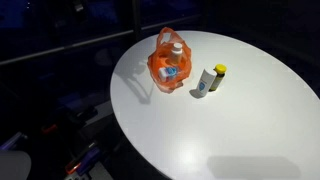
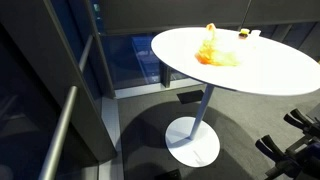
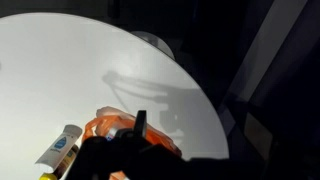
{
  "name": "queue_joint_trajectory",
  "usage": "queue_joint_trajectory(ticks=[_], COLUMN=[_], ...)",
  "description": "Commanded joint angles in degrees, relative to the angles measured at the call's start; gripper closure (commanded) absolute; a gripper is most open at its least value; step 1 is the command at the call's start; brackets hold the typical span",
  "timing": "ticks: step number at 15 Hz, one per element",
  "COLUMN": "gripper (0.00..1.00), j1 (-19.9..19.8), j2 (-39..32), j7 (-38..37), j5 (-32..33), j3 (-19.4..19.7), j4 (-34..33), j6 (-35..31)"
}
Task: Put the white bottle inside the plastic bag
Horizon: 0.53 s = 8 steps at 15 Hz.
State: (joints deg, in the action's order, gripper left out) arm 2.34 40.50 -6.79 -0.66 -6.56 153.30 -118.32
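Wrist view: the gripper (image 3: 134, 142) is showing only as a dark outline along the bottom edge; one dark finger (image 3: 140, 122) is poking up in front of the bag; how far apart the jaws are standing I cannot tell, nor whether anything is being held.
Gripper position: it is hanging high above the table; it is not appearing in either exterior view.
White bottle: the white bottle (image 1: 207, 84) is resting on the table just beside the bag and outside it; a bluish-green mark is showing on its side; in the wrist view it (image 3: 60, 150) is running slantwise at the lower left; whether it is standing or lying I cannot tell.
Yellow cap: a yellow cap (image 1: 220, 70) is showing beside the white bottle in an exterior view; it belongs to a separate bottle.
Orange bag: the orange bag (image 1: 160, 68) is sitting upright near the table's edge, handles pointing up; in an exterior view it (image 2: 212, 52) is glowing bright orange; in the wrist view only its crinkled top (image 3: 105, 125) is peeking past the gripper.
Inside the bag: a white-capped bottle (image 1: 177, 48) is standing in it, neck rising out of the opening.
Table: the round white table (image 1: 250, 130) is carrying everything; its single leg (image 2: 205, 105) is running down to a round foot on the floor.
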Motion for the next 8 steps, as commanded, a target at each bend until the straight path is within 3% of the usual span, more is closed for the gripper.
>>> queue_joint_trajectory(ticks=[1,8], gripper=[0.0,0.0], j1=[0.28,0.29], j2=[-0.03,-0.28], j7=[-0.17,-0.22], j5=[0.2,0.02], j3=[0.25,0.33], j4=[-0.12,-0.7], j6=[0.15,0.51])
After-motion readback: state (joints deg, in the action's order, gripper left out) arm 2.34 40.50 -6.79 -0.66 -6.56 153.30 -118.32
